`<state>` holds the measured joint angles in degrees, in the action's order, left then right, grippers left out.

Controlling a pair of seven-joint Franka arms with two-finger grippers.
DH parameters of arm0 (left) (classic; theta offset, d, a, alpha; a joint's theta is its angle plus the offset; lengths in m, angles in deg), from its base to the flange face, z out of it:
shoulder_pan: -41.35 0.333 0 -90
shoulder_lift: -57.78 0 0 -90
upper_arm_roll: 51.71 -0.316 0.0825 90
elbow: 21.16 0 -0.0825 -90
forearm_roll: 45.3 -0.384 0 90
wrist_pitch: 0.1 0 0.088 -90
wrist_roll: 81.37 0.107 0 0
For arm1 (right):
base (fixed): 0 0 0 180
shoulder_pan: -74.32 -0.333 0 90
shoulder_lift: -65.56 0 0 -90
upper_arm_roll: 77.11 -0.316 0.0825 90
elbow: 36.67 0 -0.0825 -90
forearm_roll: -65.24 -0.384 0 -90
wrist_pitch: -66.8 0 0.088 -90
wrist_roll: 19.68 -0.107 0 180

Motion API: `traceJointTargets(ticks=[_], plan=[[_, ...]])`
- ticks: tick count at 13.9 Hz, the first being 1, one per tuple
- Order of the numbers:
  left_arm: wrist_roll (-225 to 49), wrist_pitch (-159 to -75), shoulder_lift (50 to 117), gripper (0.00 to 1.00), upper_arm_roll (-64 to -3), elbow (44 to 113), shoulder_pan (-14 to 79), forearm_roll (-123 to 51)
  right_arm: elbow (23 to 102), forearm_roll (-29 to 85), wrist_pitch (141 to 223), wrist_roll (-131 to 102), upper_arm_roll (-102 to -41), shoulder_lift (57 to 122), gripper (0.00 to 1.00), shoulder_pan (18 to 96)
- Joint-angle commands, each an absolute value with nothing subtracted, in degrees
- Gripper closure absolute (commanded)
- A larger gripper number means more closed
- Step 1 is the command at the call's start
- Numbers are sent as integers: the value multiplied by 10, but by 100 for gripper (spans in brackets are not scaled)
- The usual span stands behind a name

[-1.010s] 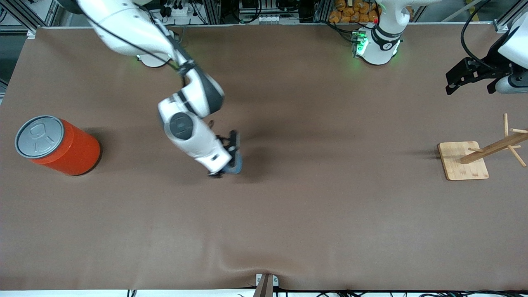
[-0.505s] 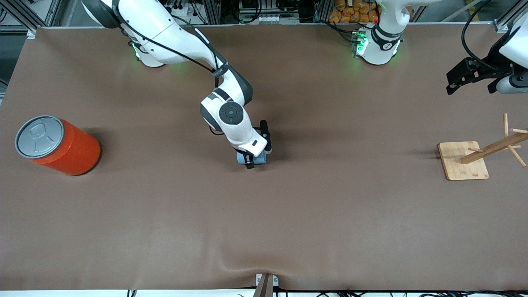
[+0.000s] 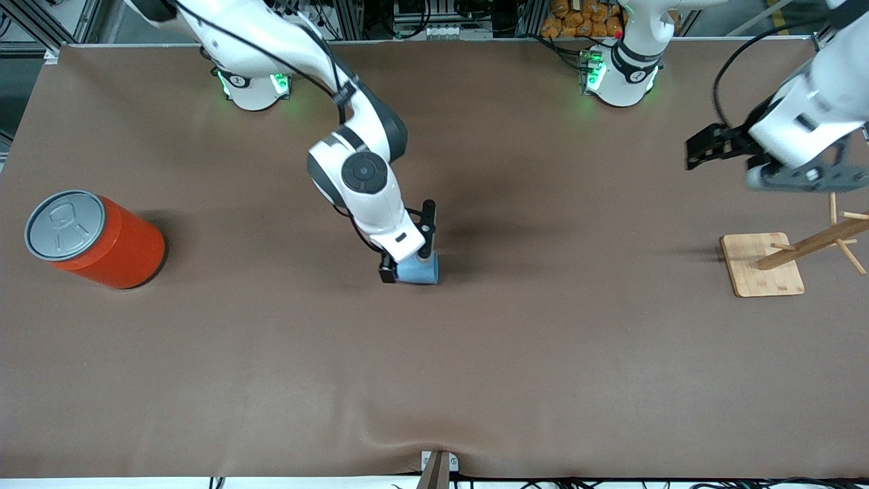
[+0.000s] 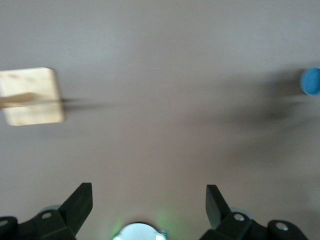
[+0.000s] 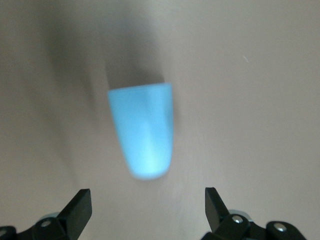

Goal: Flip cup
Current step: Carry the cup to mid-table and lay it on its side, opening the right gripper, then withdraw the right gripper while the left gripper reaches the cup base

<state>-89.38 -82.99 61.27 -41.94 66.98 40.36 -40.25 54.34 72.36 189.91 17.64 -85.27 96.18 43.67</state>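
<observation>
No brand name or readable writing can be made out anywhere; only an embossed pull-tab outline is seen on the grey lid of the orange can.

The cup is seen on the brown surface near its middle, well apart from the orange can and toward the left arm's end of the surface from it. In the right wrist view the cup is shown as a light-blue tapered shape with its narrow closed end toward the bottom of the view; it lies on its side. The right gripper is held in the air well above the cup, with its fingers spread apart and no contact with the cup visible; nothing is clamped.

The right arm is reached out from its base toward the middle of the surface, bent at the elbow, with the wrist pointed down at the cup.

The left gripper is held in the air, much farther from the orange can than the cup is, near a wooden rack on a square base. Its fingers are apart and empty. In its wrist view the cup and the rack base are both seen below.
</observation>
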Motion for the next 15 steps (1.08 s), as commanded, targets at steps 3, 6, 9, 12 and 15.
traceJointTargets(ticks=[3, 6, 9, 12, 15], plan=[[-931, -892, 741, 0, -414, 656, 400, -222, 563, 732, 1797, -47, -856, 860, 0, 529], [-932, -1000, 815, 0, -414, 653, 351, -134, 564, 732, 1758, -99, -856, 816, 0, 622], [-938, -1106, 874, 0, -414, 653, 299, -64, 565, 721, 1693, -100, -857, 760, 0, 706], [-920, -1164, 918, 0, -414, 653, 259, -1, 573, 665, 1617, -98, -802, 695, 0, 746], [-868, -1178, 963, 0, -413, 642, 249, 61, 568, 647, 1576, -94, -752, 661, 0, 751]])
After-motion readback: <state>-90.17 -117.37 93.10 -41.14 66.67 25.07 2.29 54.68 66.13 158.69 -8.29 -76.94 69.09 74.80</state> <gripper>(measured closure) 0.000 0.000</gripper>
